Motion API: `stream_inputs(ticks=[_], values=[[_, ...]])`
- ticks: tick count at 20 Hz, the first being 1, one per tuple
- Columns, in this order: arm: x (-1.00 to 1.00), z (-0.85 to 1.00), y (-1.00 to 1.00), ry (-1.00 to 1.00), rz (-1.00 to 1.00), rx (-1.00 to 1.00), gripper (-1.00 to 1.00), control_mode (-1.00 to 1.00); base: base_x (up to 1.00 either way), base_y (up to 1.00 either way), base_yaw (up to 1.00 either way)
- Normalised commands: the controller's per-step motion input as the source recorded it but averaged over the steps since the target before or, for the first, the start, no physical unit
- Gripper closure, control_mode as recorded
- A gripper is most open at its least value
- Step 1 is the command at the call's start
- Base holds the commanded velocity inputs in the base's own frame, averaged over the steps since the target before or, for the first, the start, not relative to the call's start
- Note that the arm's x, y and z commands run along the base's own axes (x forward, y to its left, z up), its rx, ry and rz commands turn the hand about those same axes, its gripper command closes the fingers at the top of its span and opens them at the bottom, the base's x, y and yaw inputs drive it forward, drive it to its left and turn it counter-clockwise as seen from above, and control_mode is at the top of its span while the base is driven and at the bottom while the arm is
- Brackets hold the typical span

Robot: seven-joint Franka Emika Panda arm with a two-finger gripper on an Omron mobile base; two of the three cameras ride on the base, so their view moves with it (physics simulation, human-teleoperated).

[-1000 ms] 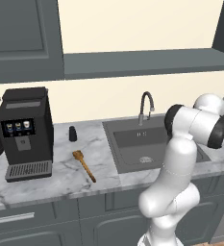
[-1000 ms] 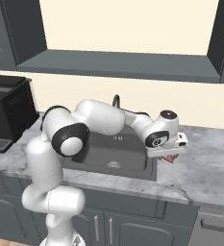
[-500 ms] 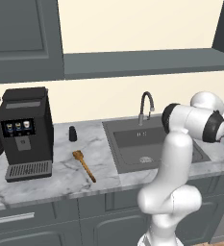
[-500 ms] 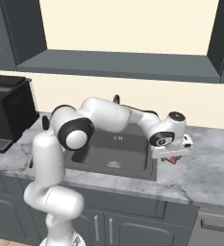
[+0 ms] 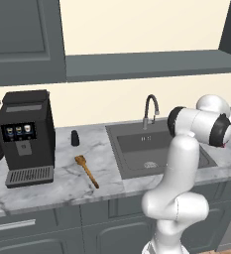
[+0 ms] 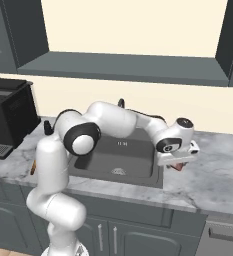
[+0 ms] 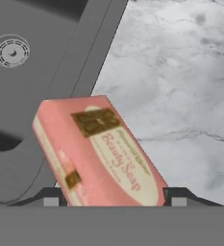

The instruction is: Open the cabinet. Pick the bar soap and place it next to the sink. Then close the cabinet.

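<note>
The pink bar soap (image 7: 99,149) sits tilted between my fingertips, and my gripper (image 7: 114,198) is shut on it. Beneath it lie the rim of the sink (image 7: 41,29), with its round drain, and the marble counter (image 7: 180,72). From the right base view, the gripper (image 6: 178,161) hangs low over the counter just right of the sink (image 6: 120,155), a reddish bit of the soap (image 6: 176,166) showing under it. The cabinet (image 5: 146,64) stands open, with its cream back and long grey shelf bare.
A black coffee machine (image 5: 25,134) stands at the counter's left, with a small dark shaker (image 5: 75,138) and a wooden spatula (image 5: 86,170) beside it. The gooseneck faucet (image 5: 150,109) rises behind the sink. Marble counter (image 6: 218,170) stretches right of the gripper.
The arm has barely moved the soap, still held just above the counter right of the sink.
</note>
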Motion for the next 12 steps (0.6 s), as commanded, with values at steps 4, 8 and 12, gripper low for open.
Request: stream_inputs(ticks=[4, 8, 12], values=[[0.02, 0.0, 0.23, -0.02, 0.0, 0.0, 1.0, -1.0, 0.0, 0.0, 0.0], [0.19, -0.04, 0.01, 0.0, 0.0, 0.0, 1.0, -1.0, 0.0, 0.0, 0.0], [0.33, -0.08, 0.0, 0.0, 0.0, 0.0, 1.0, -1.0, 0.0, 0.0, 0.0]])
